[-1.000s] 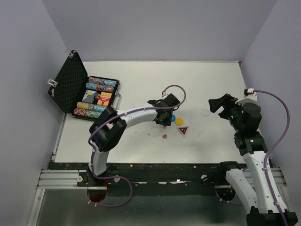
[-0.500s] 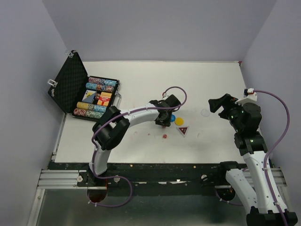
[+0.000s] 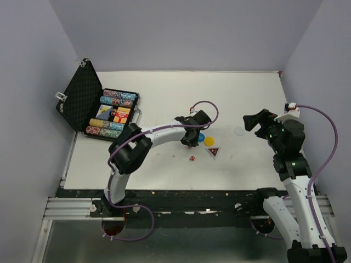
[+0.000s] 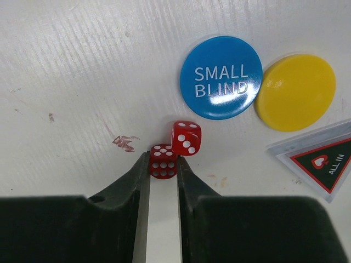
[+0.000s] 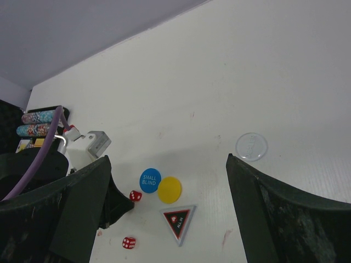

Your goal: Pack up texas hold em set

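My left gripper is shut on a small red die, held between its fingertips at table level. A second red die touches the first just beyond the tips. The blue SMALL BLIND disc, the yellow disc and the dark triangular ALL IN token lie ahead to the right. In the top view the left gripper is beside the blue disc. Another die lies nearer. The open black case holds chips at far left. My right gripper is open, empty and raised.
A clear dealer disc lies on the white table right of the tokens; it also shows in the right wrist view. The case's foam lid stands open against the left wall. Purple cables loop above both arms.
The left arm's elbow has edged slightly right while its gripper stays beside the blue disc. The right arm has not moved.
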